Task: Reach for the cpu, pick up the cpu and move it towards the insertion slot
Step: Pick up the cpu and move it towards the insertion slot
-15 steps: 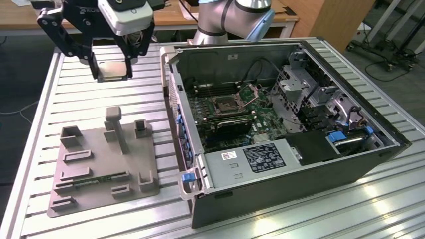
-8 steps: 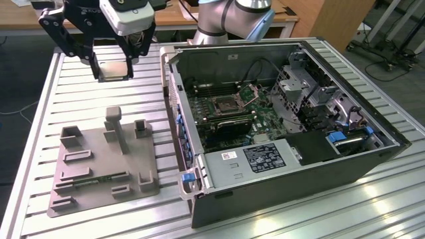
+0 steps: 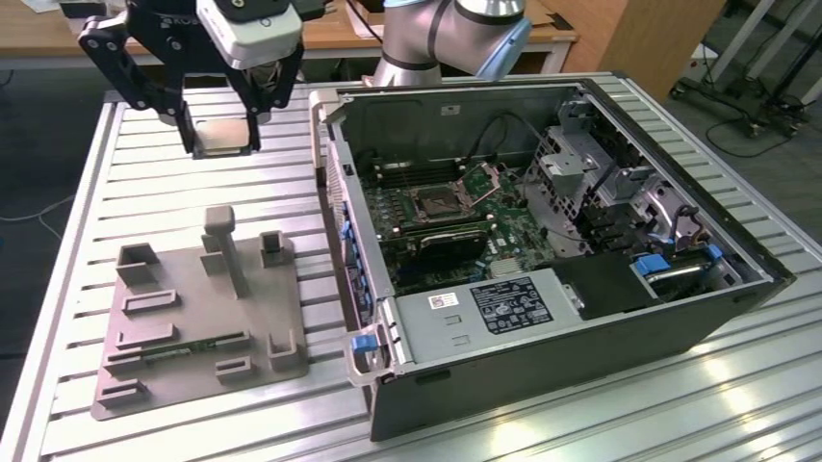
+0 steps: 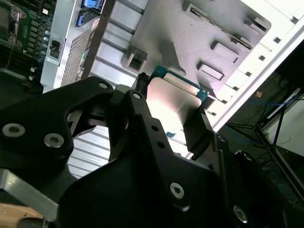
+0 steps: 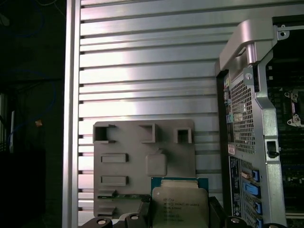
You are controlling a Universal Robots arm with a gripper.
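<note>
The arm points its gripper (image 3: 218,114) down over the slatted table (image 3: 141,192), on the exterior view's left of the open computer case (image 3: 552,327). Its fingers pinch the cpu (image 3: 221,135) by its edges. The insertion slot (image 3: 437,200) lies inside the case, well apart.

The surface (image 3: 192,192) is a metal table top made of long silver slats with narrow dark grooves between them. In the exterior view the slats run from the left to the right. Two things lie directly on it.

In the lower left of the exterior view lies a flat grey tray (image 3: 192,318). It has several low raised holders and one upright post on its top.

Near it, toward the exterior view's right, a computer case (image 3: 540,375) lies on its side. It is open upward, so the green board (image 3: 501,241) inside is seen. In the first wrist view bare slats show between tray and case, so they do not touch.
</note>
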